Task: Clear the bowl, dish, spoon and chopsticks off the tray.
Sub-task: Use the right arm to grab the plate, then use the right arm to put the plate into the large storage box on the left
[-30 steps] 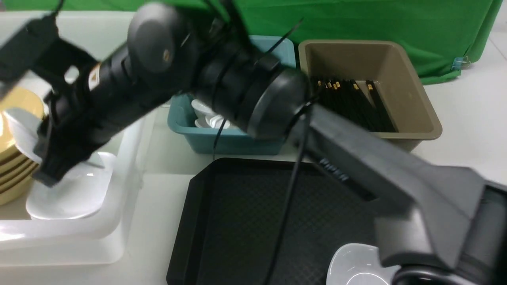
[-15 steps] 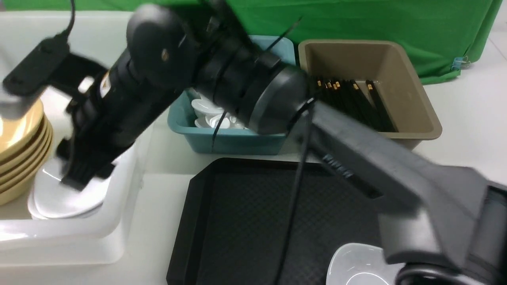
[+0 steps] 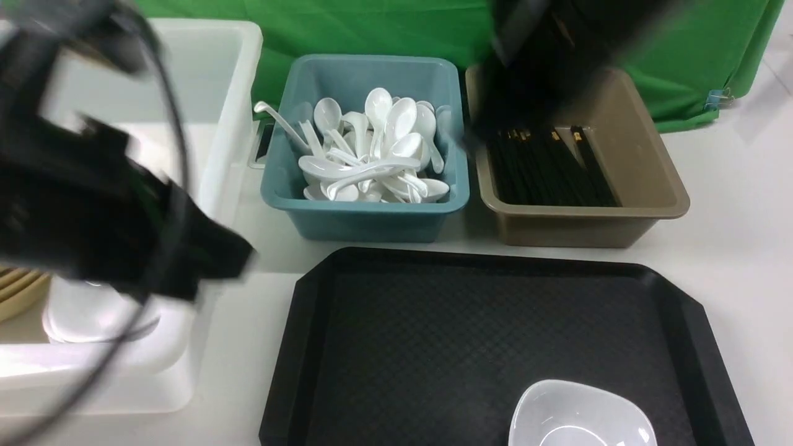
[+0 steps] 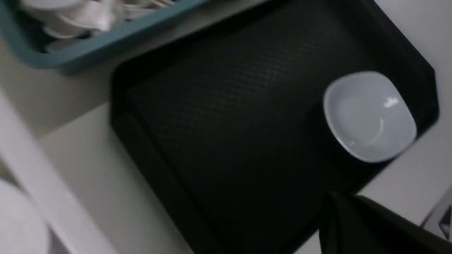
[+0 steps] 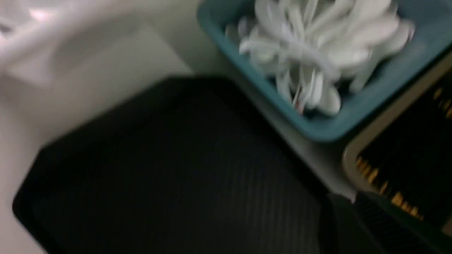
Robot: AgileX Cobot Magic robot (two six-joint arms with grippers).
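A white dish sits on the black tray. White spoons fill the teal bin; black chopsticks lie in the brown one. The left end effector is closed; the right looks narrow, its fingertips together.

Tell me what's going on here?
A two-armed robot is working at a black plastic tray. Neither arm seems to hold anything now. One glossy white squarish dish sits on the tray. Beyond it are a teal bin of white spoons and a brown bin of black chopsticks.
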